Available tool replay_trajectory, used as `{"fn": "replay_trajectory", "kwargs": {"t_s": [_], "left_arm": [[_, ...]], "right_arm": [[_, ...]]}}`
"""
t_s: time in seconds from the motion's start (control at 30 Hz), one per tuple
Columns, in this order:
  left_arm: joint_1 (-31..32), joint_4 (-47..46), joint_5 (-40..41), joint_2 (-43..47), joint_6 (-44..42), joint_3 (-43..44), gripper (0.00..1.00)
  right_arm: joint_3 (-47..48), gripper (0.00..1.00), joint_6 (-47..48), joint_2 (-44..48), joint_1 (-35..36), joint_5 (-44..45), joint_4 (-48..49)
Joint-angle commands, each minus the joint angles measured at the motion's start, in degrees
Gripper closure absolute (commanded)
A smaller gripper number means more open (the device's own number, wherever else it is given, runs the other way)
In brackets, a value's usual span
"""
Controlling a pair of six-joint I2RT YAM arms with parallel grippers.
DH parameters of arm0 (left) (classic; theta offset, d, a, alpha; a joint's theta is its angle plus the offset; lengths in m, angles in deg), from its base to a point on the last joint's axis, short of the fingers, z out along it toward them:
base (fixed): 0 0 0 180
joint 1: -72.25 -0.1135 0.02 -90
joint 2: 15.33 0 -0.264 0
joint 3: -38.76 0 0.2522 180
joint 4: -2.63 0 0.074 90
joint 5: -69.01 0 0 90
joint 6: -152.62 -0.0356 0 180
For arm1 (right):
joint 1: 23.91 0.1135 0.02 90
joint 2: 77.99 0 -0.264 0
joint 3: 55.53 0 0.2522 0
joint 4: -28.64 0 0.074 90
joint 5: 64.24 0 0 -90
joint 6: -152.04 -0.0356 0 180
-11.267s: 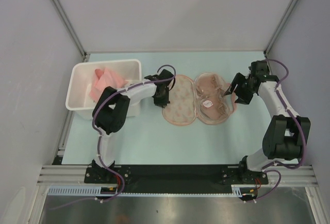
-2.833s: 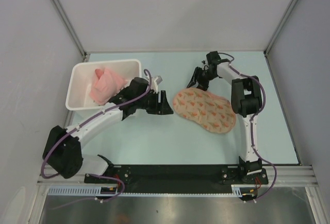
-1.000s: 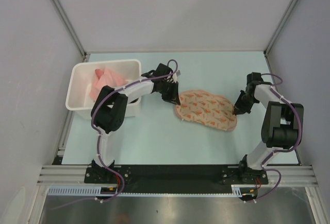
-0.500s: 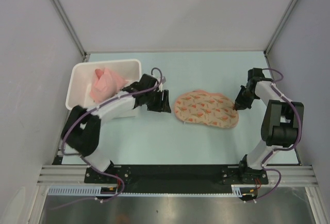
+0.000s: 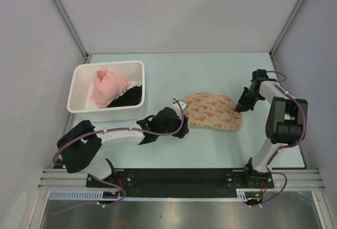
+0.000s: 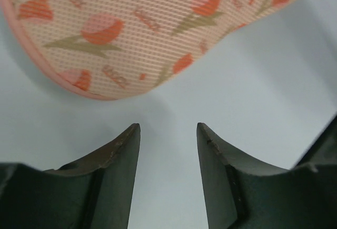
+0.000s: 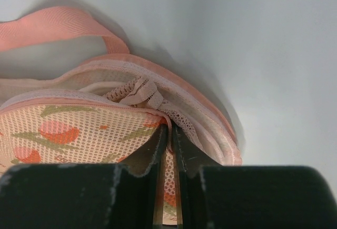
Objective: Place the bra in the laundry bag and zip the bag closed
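Observation:
The laundry bag (image 5: 213, 112) lies folded over in mid-table, its peach mesh printed with orange flowers. Just short of its left lobe (image 6: 121, 34), my left gripper (image 5: 179, 115) (image 6: 168, 126) stands open, with only bare table between the fingers. At the bag's right end my right gripper (image 5: 241, 107) (image 7: 171, 129) is shut on the edge of the top flap (image 7: 79, 129). There the rim gapes, and the bra (image 7: 131, 91) shows as beige lace between the two layers. The bag's pink loop (image 7: 52, 26) lies beyond it.
A white plastic bin (image 5: 79, 89) stands at the left, holding a pink cloth (image 5: 108, 87) and a black garment (image 5: 129, 98). Grey walls close in the table at the back and sides. The left arm stretches low across the near-left table.
My left gripper has let go of the bag's left end, opened, and drawn back toward the near side. My right gripper has come down and closed on the right end.

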Motion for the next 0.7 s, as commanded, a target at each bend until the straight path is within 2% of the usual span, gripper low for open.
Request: {"fn": "replay_trajectory", "kwargs": {"t_s": [0.0, 0.13, 0.23, 0.4, 0.67], "left_arm": [[1.42, -13.12, 9.17, -0.92, -2.62, -2.31, 0.48], [2.92, -17.68, 9.79, -3.64, -1.30, -4.51, 0.47], [3.71, -21.02, 9.80, -6.10, -0.86, -5.65, 0.51], [4.33, -21.65, 9.53, -9.71, -1.56, -4.25, 0.63], [4.68, -20.86, 14.54, -15.59, -2.00, -1.00, 0.64]], "right_arm": [[1.84, 0.87, -0.59, -0.53, -0.22, -1.46, 0.41], [1.84, 0.86, -1.02, -0.26, -0.22, -1.72, 0.49], [2.11, 0.87, -1.81, -0.88, -0.40, -2.86, 0.41], [2.54, 0.87, -3.13, -2.28, -0.58, -4.18, 0.85], [3.07, 0.87, -3.14, -2.99, -0.93, -5.33, 0.93]]}}
